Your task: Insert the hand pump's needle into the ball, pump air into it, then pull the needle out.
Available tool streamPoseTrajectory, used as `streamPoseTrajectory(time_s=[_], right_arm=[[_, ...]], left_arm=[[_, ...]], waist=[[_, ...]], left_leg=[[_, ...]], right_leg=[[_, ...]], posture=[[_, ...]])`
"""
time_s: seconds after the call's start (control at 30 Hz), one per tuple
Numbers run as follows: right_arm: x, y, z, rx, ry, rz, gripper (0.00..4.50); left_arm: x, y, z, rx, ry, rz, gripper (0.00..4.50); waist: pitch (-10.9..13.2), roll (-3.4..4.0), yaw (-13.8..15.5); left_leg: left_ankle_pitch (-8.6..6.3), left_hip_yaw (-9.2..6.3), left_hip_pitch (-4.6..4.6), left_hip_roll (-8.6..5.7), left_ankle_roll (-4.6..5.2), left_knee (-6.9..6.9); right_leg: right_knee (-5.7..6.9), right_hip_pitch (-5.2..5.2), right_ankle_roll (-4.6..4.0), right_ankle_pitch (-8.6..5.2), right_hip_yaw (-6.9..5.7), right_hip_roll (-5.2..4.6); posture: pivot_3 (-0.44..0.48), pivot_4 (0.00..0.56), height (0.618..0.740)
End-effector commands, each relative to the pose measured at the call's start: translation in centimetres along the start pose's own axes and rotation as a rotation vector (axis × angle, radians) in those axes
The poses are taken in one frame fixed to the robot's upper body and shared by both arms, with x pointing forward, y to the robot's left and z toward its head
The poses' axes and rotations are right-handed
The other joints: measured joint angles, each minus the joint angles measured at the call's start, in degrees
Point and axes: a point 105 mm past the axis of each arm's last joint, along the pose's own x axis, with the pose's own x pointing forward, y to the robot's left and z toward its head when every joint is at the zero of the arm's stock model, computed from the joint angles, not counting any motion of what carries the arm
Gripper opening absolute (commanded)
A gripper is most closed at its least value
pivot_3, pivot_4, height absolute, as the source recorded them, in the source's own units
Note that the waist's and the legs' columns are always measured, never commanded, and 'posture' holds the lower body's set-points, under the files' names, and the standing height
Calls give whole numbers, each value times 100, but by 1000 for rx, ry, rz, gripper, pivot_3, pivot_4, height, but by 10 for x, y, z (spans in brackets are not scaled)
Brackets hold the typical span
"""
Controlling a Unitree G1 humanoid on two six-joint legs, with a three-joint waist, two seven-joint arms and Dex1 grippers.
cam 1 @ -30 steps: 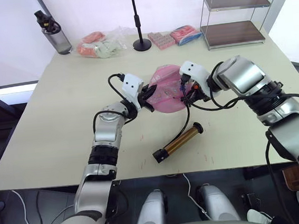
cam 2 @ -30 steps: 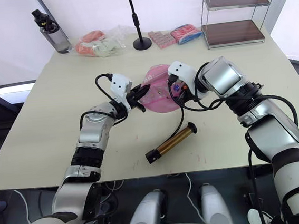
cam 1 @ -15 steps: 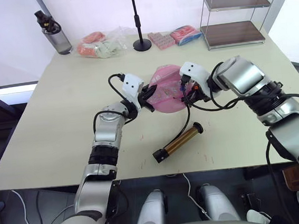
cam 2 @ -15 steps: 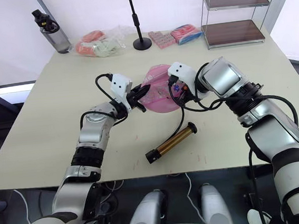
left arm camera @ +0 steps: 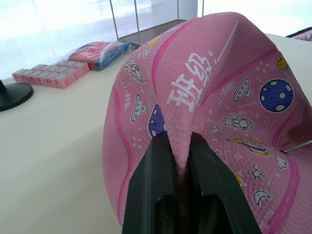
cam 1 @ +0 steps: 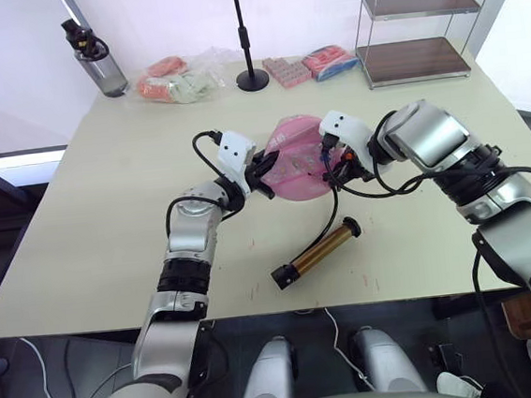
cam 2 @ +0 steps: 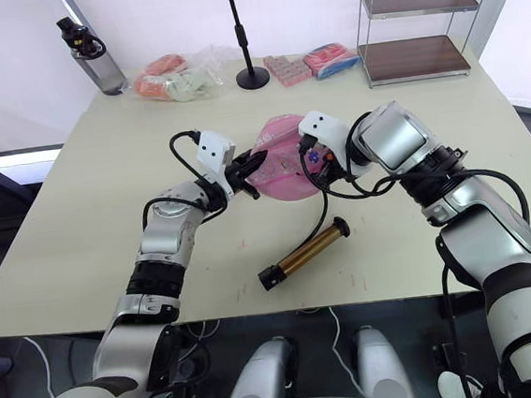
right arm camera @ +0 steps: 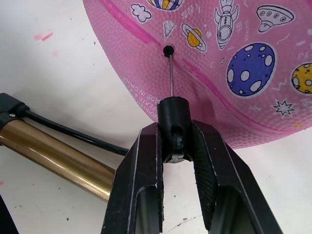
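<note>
Nothing has shifted since a second ago: your needle (right arm camera: 171, 73) sits with its tip at the ball's (right arm camera: 234, 63) valve, insertion underway. Right gripper (right arm camera: 174, 146) clamps its fitting; left gripper (left arm camera: 179, 161) pinches a fold of ball mid-table. Next, push straight in.

soft pink ball (cam 1: 296, 169) held above table, needle (right arm camera: 170, 75) tip at its valve, gold pump (cam 1: 316, 252) lying nearby

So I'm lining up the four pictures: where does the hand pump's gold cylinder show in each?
Left eye view: hand pump on the table, nearer the robot than the ball.
Right eye view: same spot.
Left wrist view: not in it.
Right wrist view: beside the right gripper's fingers, hose attached.
Shared landmark: the ball.
</note>
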Motion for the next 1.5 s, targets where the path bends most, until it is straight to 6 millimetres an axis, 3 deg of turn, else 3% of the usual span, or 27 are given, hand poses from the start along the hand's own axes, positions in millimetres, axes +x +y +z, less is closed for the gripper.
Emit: streamPoseTrajectory(time_s=[0.03, 0.73, 1.5], right_arm=[[-2, -5, 0, -14, 24, -39, 322], [15, 6, 0, -132, 106, -18, 322], [19, 1, 44, -307, 145, -56, 322]], left_arm=[[2, -6, 2, 11, -2, -26, 17], [4, -22, -1, -19, -9, -76, 17], [7, -42, -24, -162, 84, -99, 17]], waist=[[0, 0, 0], [-2, 1, -19], [-5, 4, -123]], left_leg=[[0, 0, 0, 0, 0, 0], [1, 0, 14, 1, -2, 6], [2, -8, 24, 0, -4, 8]], right_leg=[[0, 0, 0, 0, 0, 0], [11, 9, 1, 0, -1, 1], [15, 17, 2, 0, -6, 1]], posture=[[0, 150, 731], [0, 150, 731], [0, 150, 731]])
